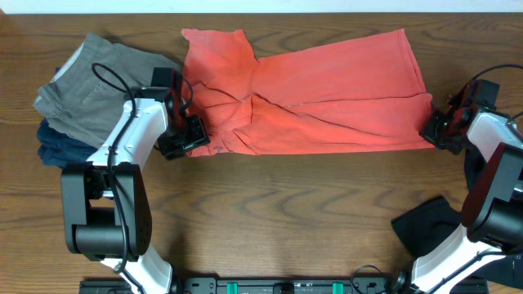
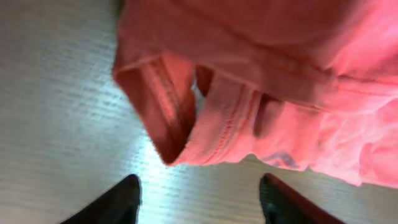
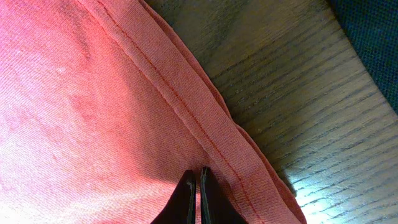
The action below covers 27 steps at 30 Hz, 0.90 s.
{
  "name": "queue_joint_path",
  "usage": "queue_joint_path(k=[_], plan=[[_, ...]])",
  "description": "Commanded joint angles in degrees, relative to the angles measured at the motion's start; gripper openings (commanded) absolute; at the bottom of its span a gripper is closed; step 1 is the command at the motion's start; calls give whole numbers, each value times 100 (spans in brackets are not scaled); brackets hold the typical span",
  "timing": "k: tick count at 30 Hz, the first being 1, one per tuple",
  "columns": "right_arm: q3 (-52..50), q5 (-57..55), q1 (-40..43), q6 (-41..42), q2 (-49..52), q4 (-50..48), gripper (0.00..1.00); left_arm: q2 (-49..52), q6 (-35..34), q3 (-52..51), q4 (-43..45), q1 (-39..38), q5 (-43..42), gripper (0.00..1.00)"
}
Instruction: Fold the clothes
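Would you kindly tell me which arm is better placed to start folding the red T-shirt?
Probably right: the right end effector is shut on the hem of the T-shirt; the left end effector stands open beside the bunched end.

The overhead camera is looking straight down on the worktop (image 1: 270,204), while both wrist cameras are peering closely at opposite ends of the same T-shirt (image 1: 327,90).
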<state>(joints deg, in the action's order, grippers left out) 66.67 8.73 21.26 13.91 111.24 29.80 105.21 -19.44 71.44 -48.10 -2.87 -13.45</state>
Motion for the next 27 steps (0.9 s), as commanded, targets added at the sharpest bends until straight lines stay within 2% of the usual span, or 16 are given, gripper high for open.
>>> queue_joint_path(k=[1, 5, 11, 12, 13, 14, 15, 16, 18, 23, 27], plan=[[-271, -251, -66, -72, 280, 179, 5, -74, 291, -66, 223, -68, -111, 57], [-271, -251, -66, -72, 280, 199, 5, -72, 330, -365, 778, -107, -39, 55], [-271, -251, -66, -72, 278, 212, 5, -72, 328, -741, 1115, -107, 61, 55], [-271, -251, -66, -72, 280, 212, 5, -72, 330, -756, 1132, -107, 61, 50], [-271, -251, -66, -72, 280, 212, 5, -72, 330, -756, 1132, -107, 61, 40], [-271, -251, -66, -72, 278, 214, 5, -74, 332, -756, 1132, -105, 63, 27], [-271, -251, -66, -72, 278, 214, 5, -79, 334, -754, 1132, -105, 63, 19], [-271, -251, -66, -72, 278, 216, 5, -81, 389, -748, 1132, -98, 63, 6], [-271, -251, -66, -72, 278, 219, 5, -87, 481, -734, 1126, -61, 162, 6], [-271, -348, -66, -70, 280, 315, 6, -127, 319, -728, 708, 201, 1021, 6], [-271, -916, -63, 127, 280, 601, 6, -127, 216, -730, 334, 490, 1134, 6]])
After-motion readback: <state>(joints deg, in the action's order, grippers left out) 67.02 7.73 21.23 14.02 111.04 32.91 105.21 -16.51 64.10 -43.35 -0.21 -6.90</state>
